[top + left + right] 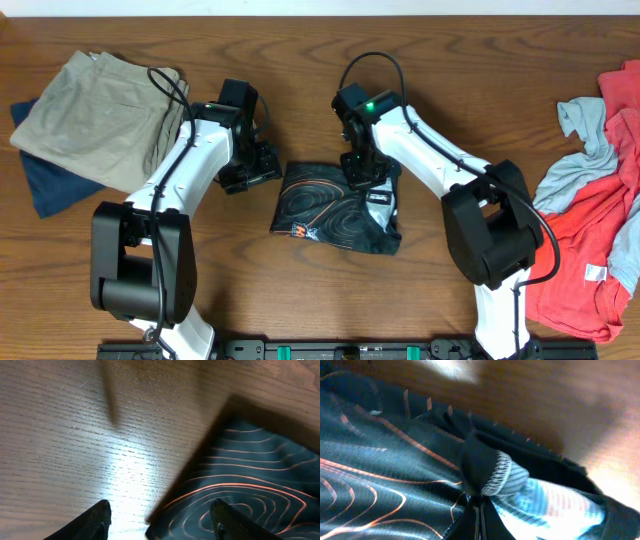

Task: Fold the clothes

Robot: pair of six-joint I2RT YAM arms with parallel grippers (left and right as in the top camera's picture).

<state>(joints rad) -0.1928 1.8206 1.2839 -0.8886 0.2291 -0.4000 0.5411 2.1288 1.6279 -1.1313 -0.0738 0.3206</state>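
A dark shirt with orange swirl lines (pixel 335 210) lies folded in the table's middle. My left gripper (pixel 262 170) is open at the shirt's left edge, one finger over bare wood and one over the fabric (pixel 250 485). My right gripper (pixel 362 172) is shut on a pinched fold of the dark shirt (pixel 480 467) near its top edge; the fabric bunches up between the closed fingers (pixel 479 515).
Folded khaki trousers (pixel 95 115) lie on a navy garment (pixel 50 180) at the back left. A pile of red and light blue clothes (pixel 590 220) lies at the right edge.
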